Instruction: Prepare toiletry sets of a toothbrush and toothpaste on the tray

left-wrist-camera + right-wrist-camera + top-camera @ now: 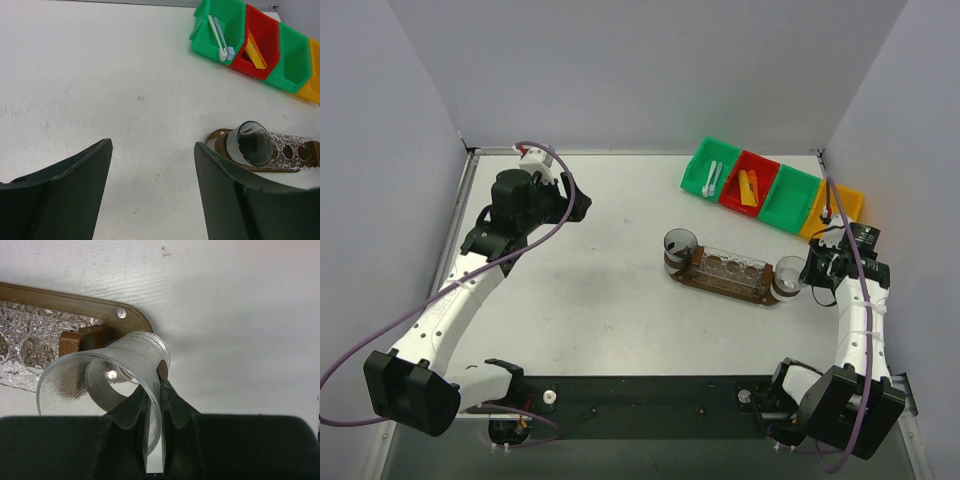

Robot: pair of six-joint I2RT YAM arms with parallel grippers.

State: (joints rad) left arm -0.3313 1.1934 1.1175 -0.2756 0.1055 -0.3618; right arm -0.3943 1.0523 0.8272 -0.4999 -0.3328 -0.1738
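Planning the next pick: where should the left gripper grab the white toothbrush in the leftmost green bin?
Mid-handle of the white toothbrush, straight down from above, jaws across the handle. It lies flat in the green bin, whose walls block side approaches, and a second brush lies close beside it.

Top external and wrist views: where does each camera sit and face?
Top external: high behind the robot, looking down on the white table; left arm, right arm show.
Left wrist: faces across the table to the coloured plastic bins; open left hand frames it.
Right wrist: close over the clear plastic cup; right hand pinches its wall.
Shared: the dark brown oval wooden tray.
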